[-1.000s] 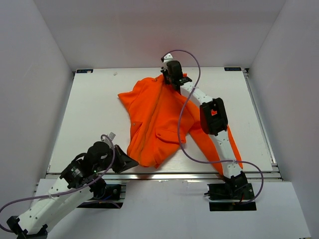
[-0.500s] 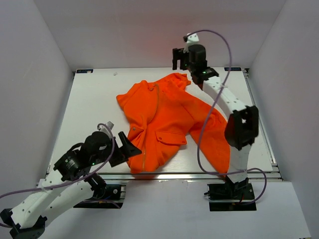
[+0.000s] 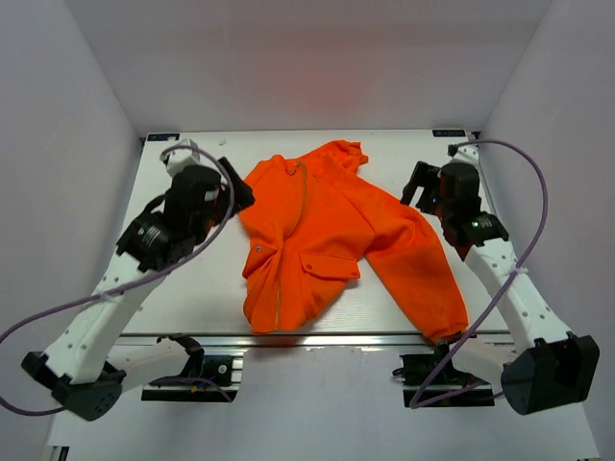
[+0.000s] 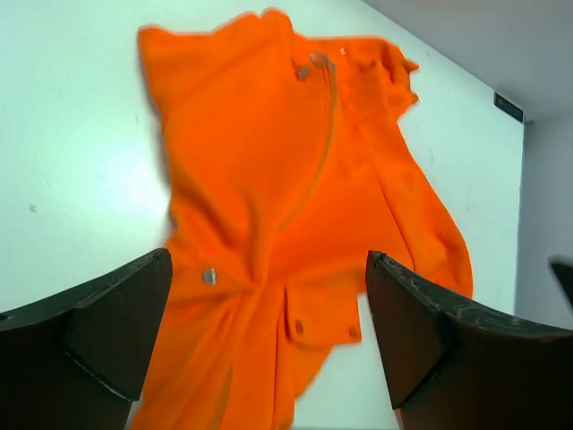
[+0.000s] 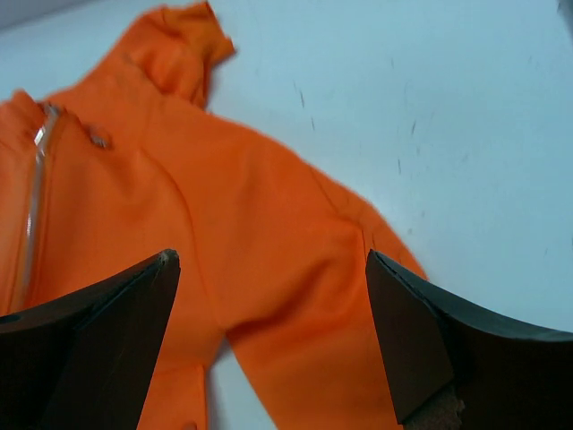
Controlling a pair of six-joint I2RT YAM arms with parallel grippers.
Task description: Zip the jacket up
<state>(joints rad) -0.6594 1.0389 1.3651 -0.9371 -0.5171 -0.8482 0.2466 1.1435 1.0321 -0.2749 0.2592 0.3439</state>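
The bright orange jacket point(image 3: 317, 230) lies flat on the white table, collar toward the back, hem at the front edge, one sleeve point(image 3: 428, 279) stretched to the front right. Its zipper point(image 3: 300, 192) runs down the front, and a flap pocket point(image 3: 329, 264) sits beside it. My left gripper point(image 3: 238, 195) hovers open just left of the jacket's shoulder, holding nothing. My right gripper point(image 3: 419, 182) hovers open to the right of the jacket, above the sleeve's upper part. In the left wrist view the jacket point(image 4: 269, 197) fills the space between the open gripper point(image 4: 269, 260). The right wrist view shows the sleeve point(image 5: 286, 269) below the open gripper point(image 5: 270, 260).
The white table point(image 3: 183, 279) ends in a metal rail point(image 3: 317, 338) at the front. Grey walls close in the left, back and right sides. Purple cables loop from both arms, one point(image 3: 524, 240) over the table's right side.
Both grippers have opened and let go of the jacket. The left arm swung from the hem at the front edge to the jacket's left shoulder; the right arm came from the collar to the right side.
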